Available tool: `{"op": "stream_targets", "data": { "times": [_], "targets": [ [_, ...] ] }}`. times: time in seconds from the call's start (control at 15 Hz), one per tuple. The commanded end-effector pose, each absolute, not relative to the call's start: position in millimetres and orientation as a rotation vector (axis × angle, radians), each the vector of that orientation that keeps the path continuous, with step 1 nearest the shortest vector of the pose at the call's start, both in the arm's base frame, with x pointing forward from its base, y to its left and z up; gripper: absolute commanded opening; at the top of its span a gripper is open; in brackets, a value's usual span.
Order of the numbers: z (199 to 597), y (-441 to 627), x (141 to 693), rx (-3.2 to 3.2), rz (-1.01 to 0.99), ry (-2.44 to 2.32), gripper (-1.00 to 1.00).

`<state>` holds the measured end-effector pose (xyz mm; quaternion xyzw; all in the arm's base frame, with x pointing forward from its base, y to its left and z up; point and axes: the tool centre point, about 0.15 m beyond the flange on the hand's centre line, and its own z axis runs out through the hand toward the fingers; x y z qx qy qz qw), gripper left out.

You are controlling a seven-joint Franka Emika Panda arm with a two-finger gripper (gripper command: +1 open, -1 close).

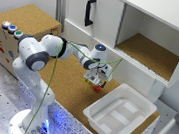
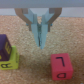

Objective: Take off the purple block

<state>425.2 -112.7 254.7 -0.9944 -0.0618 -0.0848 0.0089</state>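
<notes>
Looking through the wrist view first, you see the gripper [image 2: 41, 44] with its pale blue fingers [image 2: 38, 30] pressed together, the jaws closed on nothing, tips well above the cork surface [image 2: 60, 30]. Close to the camera sit three blocks that the exterior view barely resolves: a pink block [image 2: 61, 66] with a dark letter on its top face, and off to the other side a purple block [image 2: 4, 46] stacked on top of a yellow-green block [image 2: 11, 60] that also carries a dark letter. The purple block lies well to one side of the closed jaws, not between them, and is partly cut off by the picture's edge; the pink block sits nearer the fingertips, on the opposite side. Moving out to the exterior view, you get the setting the wrist camera cannot show: the white arm [image 1: 40, 53] reaching over the cork table, its gripper [image 1: 97, 85] over small coloured blocks too blurred to tell apart. Nearer the exterior view's right stands a white bin [image 1: 137, 103]. Farther back are a white cabinet [image 1: 105, 20] with a black handle [image 1: 89, 12] and a cork-topped box [image 1: 28, 17] bearing coloured buttons [image 1: 12, 29].
</notes>
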Motion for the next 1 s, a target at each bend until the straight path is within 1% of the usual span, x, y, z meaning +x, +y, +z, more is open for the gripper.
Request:
{"op": "stream_targets", "data": {
  "times": [0.0, 0.2, 0.27, 0.4, 0.6, 0.87, 0.93],
  "targets": [
    [261, -59, 411, -3.032, -0.091, -0.265, -1.0],
    [273, -21, 389, -2.977, -0.015, -0.332, -1.0],
    [284, -11, 380, -2.907, 0.01, -0.346, -1.0],
    [306, 4, 370, -2.811, -0.013, -0.387, -1.0],
    [292, 12, 369, -2.819, 0.012, -0.391, -1.0],
    [283, 12, 375, -2.855, -0.013, -0.407, -1.0],
    [284, 10, 377, -2.892, -0.048, -0.405, -1.0]
  ]
}}
